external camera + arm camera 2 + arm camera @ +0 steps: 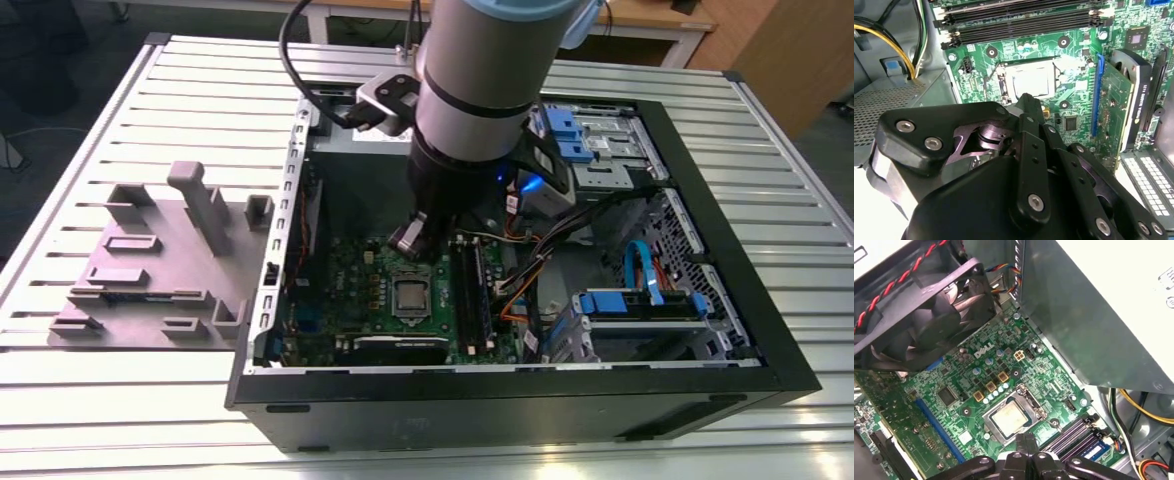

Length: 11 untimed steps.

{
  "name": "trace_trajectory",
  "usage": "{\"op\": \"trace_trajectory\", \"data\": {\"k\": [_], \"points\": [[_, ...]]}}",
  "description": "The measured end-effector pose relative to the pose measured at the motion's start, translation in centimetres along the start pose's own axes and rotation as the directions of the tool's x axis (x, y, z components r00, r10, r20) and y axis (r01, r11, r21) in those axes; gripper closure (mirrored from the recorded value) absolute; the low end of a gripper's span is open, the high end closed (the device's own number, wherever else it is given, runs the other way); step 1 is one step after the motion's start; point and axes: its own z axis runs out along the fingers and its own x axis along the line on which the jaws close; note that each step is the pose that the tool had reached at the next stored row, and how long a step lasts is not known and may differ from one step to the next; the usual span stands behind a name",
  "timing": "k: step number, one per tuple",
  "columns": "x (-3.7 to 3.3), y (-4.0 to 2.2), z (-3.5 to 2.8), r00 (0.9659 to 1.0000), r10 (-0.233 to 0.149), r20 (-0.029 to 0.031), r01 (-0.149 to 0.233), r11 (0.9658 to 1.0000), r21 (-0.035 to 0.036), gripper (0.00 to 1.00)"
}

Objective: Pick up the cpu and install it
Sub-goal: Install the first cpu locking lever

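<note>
1. Open black desktop computer case (747, 350) lying on its side on a slatted metal table (120, 400).
2. Green motherboard (969, 390) inside, with a dark square socket with a metal frame (1026, 400).
3. Black gripper (1026, 452) hanging just above the board, close beside the socket; closed.
4. Small flat square silvery cpu (1008, 417) (1030, 80) lying flat in the socket, just beyond the gripper tips; square, so no long axis.

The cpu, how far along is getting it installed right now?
Done, by the look of it: the cpu already lies flat inside its socket on the motherboard. In hand: the end effector sits just beside that socket. Left: I can't tell whether the socket frame is latched.
</note>
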Motion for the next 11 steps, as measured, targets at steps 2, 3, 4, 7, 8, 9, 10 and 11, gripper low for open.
{"op": "trace_trajectory", "data": {"k": [2, 3, 4, 7, 8, 9, 10, 11], "points": [[-0.15, 0.14, 0.01, 1.0000, 0.000, 0.0000, 0.000, 1.0000, 0.0000, 0.90], [-0.32, 0.30, 0.02, 1.0000, 0.000, -0.0001, 0.000, 1.0000, 0.0000, 0.90], [-0.56, 0.49, 0.04, 1.0000, 0.000, -0.0001, 0.000, 1.0000, 0.0000, 0.90], [-1.04, 0.88, 0.07, 1.0000, 0.000, -0.0001, 0.000, 1.0000, 0.0000, 0.90], [-1.14, 0.95, 0.08, 1.0000, 0.000, 0.0000, 0.000, 1.0000, 0.0000, 0.90], [-1.19, 0.98, 0.08, 1.0000, 0.000, 0.0000, 0.000, 1.0000, 0.0000, 0.90], [-1.23, 1.02, 0.07, 1.0000, 0.000, 0.0000, 0.000, 1.0000, 0.0000, 0.90], [-1.27, 1.05, 0.06, 1.0000, 0.000, -0.0001, 0.000, 1.0000, 0.0000, 0.90]]}}
